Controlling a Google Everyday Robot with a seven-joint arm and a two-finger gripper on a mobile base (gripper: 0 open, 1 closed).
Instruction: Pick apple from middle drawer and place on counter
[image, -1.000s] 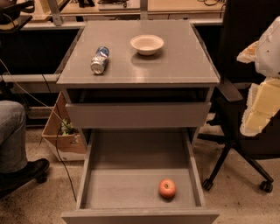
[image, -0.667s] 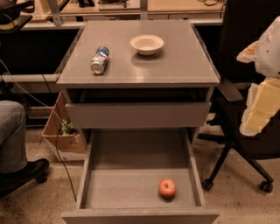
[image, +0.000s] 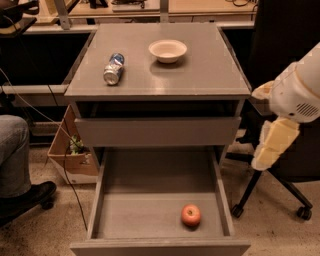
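Note:
The apple, small and red-orange, lies on the floor of the open middle drawer, near its front right. The counter is the flat grey top of the cabinet. My gripper hangs at the right of the cabinet, beside the upper drawer front, well above and to the right of the apple. It holds nothing that I can see. The white arm above it comes in from the right edge.
A cream bowl and a lying can sit on the counter. The upper drawer is slightly out. An office chair stands right of the cabinet. A cardboard box and a person's leg are at the left.
My arm and gripper have moved down and a little left, closer to the cabinet's right side. The apple, bowl and can have not moved.

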